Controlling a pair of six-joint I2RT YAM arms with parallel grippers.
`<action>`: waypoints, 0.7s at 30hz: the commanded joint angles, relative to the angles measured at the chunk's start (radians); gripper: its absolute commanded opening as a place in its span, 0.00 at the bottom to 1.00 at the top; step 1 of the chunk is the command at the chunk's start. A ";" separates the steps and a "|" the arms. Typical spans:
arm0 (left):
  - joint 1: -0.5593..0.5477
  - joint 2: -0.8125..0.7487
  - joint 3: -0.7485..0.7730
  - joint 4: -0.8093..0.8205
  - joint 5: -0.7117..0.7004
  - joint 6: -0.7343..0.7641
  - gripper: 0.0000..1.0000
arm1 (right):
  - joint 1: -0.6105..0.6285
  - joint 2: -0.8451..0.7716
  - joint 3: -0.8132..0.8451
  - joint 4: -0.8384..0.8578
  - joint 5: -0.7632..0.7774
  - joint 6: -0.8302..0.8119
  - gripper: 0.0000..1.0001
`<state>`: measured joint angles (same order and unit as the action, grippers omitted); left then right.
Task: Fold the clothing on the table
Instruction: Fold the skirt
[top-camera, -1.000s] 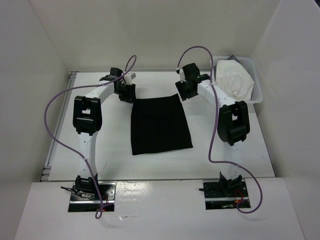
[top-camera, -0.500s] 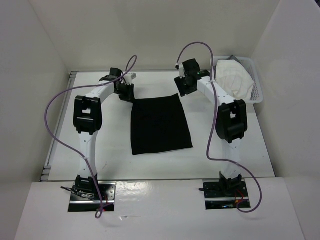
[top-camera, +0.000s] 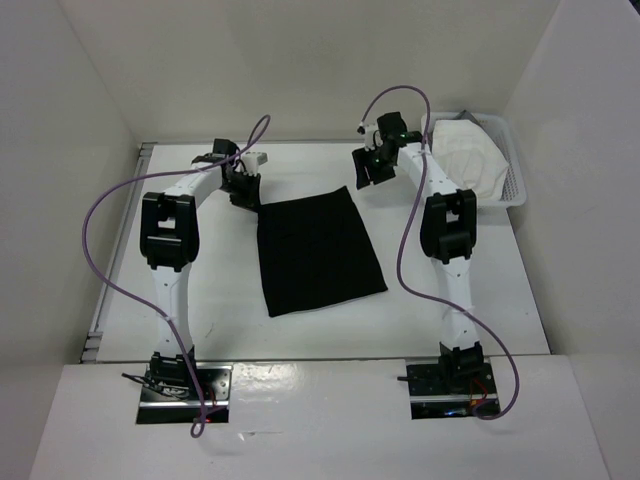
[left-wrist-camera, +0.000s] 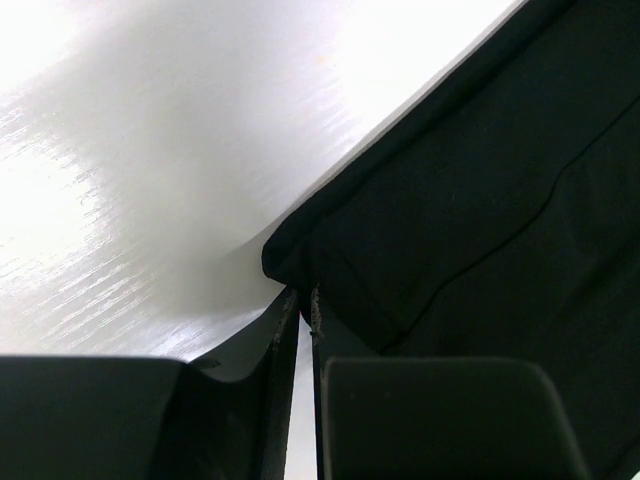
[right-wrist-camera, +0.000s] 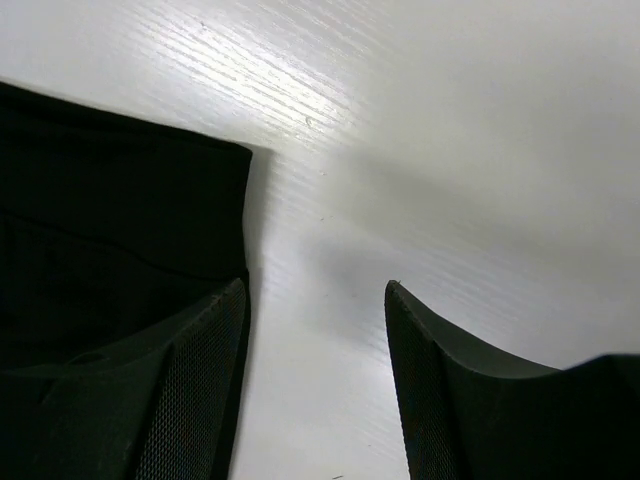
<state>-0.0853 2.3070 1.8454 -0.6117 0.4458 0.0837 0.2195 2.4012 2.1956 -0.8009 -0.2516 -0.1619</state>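
Clothing (top-camera: 318, 252) on table (top-camera: 200, 300), left gripper (top-camera: 249, 199) and right gripper (top-camera: 364, 178) by its far corners

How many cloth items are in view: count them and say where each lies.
2. The black clothing lies spread on the table; a white cloth sits bunched in the basket at the far right. More may hide beneath it.

You were looking at plain matte black clothing (top-camera: 318, 250) on a glossy white table (top-camera: 220, 290). The basket (top-camera: 512, 190) was white mesh, and the cloth (top-camera: 462, 150) in it was white. The left arm (top-camera: 170, 290) and right arm (top-camera: 455, 290) were white with black joints, trailing purple cables (top-camera: 86, 235). The right gripper (right-wrist-camera: 315, 290) was black, its pads (right-wrist-camera: 195, 400) finely cross-hatched.
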 joint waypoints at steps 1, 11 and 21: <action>0.007 -0.054 -0.008 -0.023 -0.013 0.048 0.14 | -0.006 0.077 0.117 -0.067 -0.106 -0.025 0.64; -0.020 -0.044 0.014 -0.034 -0.054 0.057 0.15 | 0.027 0.246 0.345 -0.166 -0.215 -0.045 0.64; -0.039 -0.026 0.046 -0.054 -0.064 0.067 0.15 | 0.037 0.302 0.400 -0.184 -0.245 -0.054 0.62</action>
<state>-0.1085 2.3035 1.8568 -0.6327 0.3897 0.1242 0.2539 2.6785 2.5469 -0.9443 -0.4683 -0.2043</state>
